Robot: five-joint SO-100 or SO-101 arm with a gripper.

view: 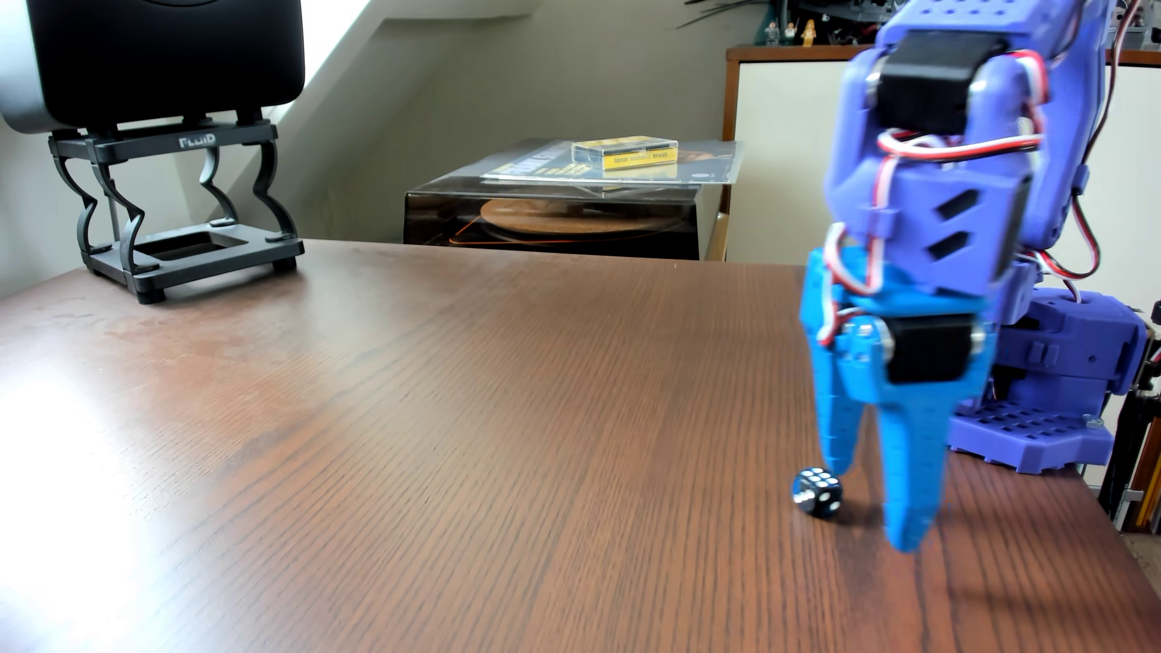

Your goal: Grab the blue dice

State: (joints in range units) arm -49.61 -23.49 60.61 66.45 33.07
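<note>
1. Brown wood-grain veneer covered the table [440, 408], its grain lines running from the far edge toward the camera, with a bright glare patch at the 9 o'clock side of the view.
2. Dark navy, nearly black, the blue dice [817, 492] was a small glossy cube with rounded corners and white pips. It rested on the table at roughly 4 o'clock in the view.
3. The die's upper face showed six pips in two rows. One vertical edge faced the camera, so two side faces were visible, angled toward 7 and 5 o'clock. As a cube it had no long axis.
4. Bright blue ribbed plastic formed the gripper [876, 502], which pointed straight down. Its two tapered fingers stood slightly apart with a narrow gap between them, holding nothing.
5. The far fingertip [839, 461] ended just behind the die, at about its 1 o'clock; contact could not be confirmed. The near fingertip [908, 534] hung lower in the picture, at the die's 4 o'clock, apart from it.
6. Violet-blue printed plastic made up the arm [942, 188], with black servo blocks and red-white-black wires. Its base [1062, 402] sat at the table's 3 o'clock edge.
7. A black speaker on a black curved-leg stand [176, 213] stood at the 10 o'clock corner.
8. A smoked transparent turntable cover [553, 220] sat beyond the table at 12 o'clock.
</note>
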